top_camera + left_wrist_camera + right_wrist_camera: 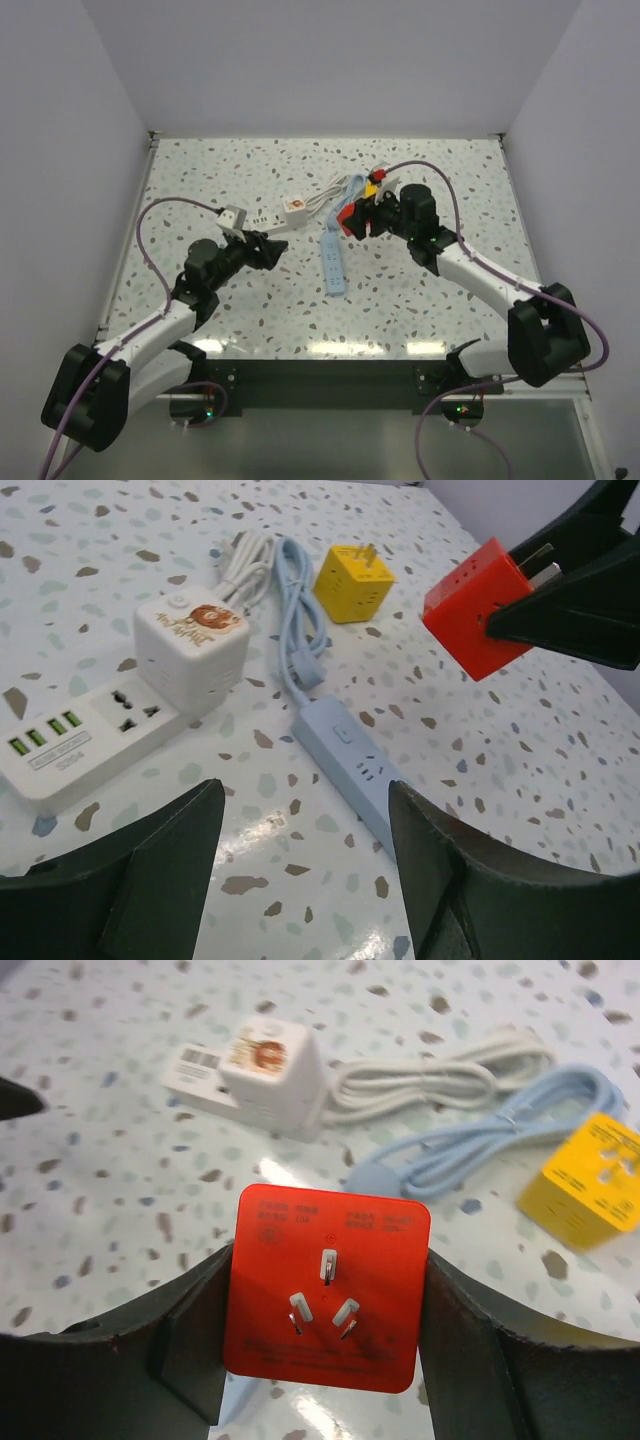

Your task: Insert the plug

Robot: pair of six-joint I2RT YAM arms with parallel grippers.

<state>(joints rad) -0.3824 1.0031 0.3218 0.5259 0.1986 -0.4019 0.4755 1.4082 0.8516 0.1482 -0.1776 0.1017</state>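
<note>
The red plug [328, 1285] is a glossy plastic cube with rounded corners. The face turned toward the right wrist camera carries three flat metal prongs and two small blocks of fine print. The right fingers [470, 1330], matte black and wedge-shaped, are closed on it, one pressed flat against each side, with the prongs pointing back between them. From the left wrist the same cube shows small socket slots on its other faces and hangs off the speckled, polished terrazzo counter [480, 740]. In the top view it sits just to the right of the far end of the blue power strip [333, 262], a slim pale-blue bar lying flat. The strip's blue cable [295, 600] is bundled in loops beyond it. The left fingers [160, 870] stand wide apart with nothing between them and touch nothing, well above the counter. The near end of the blue strip shows in the gap between them, and the red plug is well apart, up and to the right. A white cube [190, 645] with a lion cartoon on top stands on a flat white power strip [80, 740] that has green-lit USB ports. Its thick white cable [243, 565] is coiled behind. A matte yellow cube [353, 580] with two prongs rests near the blue cable.
</note>
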